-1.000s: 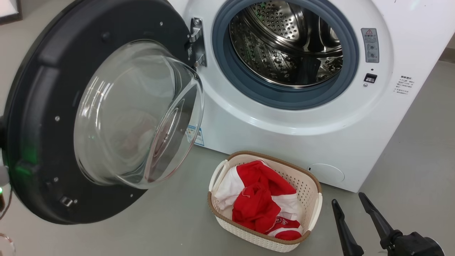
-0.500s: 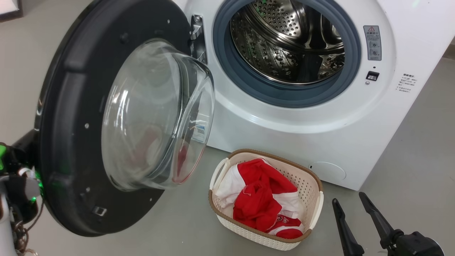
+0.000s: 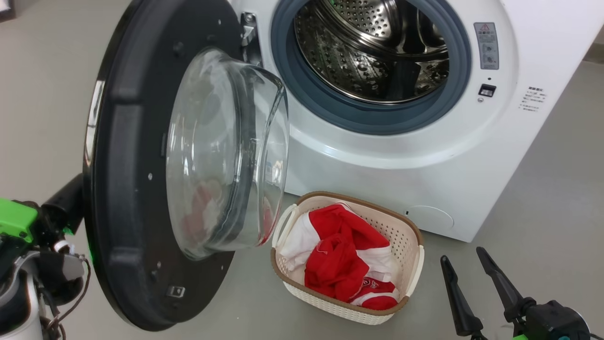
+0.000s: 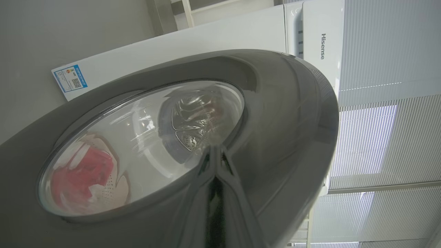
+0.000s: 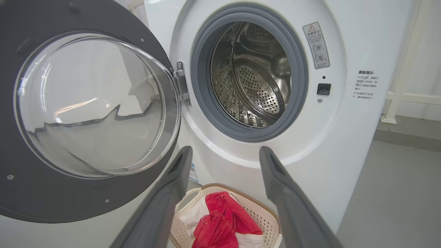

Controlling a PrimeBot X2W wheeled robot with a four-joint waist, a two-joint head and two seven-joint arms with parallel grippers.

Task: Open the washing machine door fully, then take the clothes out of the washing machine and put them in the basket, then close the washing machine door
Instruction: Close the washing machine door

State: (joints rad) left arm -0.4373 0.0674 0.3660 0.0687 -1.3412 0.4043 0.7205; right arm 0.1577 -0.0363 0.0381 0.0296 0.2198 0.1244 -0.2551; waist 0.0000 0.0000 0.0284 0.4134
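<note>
Behind the door at far left, the clenched left gripper (image 4: 214,153) touches the round, black-rimmed glass washing machine door (image 3: 127,189), which stands half open. Its bulging bowl could clip the cream perforated basket (image 3: 330,193) of red-and-white clothes (image 3: 339,264) just beside it. Rightmost, the right gripper (image 3: 462,255) hangs released and empty.

The left gripper's (image 4: 214,150) shut fingertips are hidden in the head view behind the washing machine door's (image 3: 127,189) black rim, whose top the picture's edge cuts off. Right of those jaws, through the glass, the clothes (image 4: 82,172) look blurred. Behind the right gripper's (image 3: 462,253) spread jaws, its body is cut off. Above them, print on 2 labels (image 3: 487,46) is too small to read.
</note>
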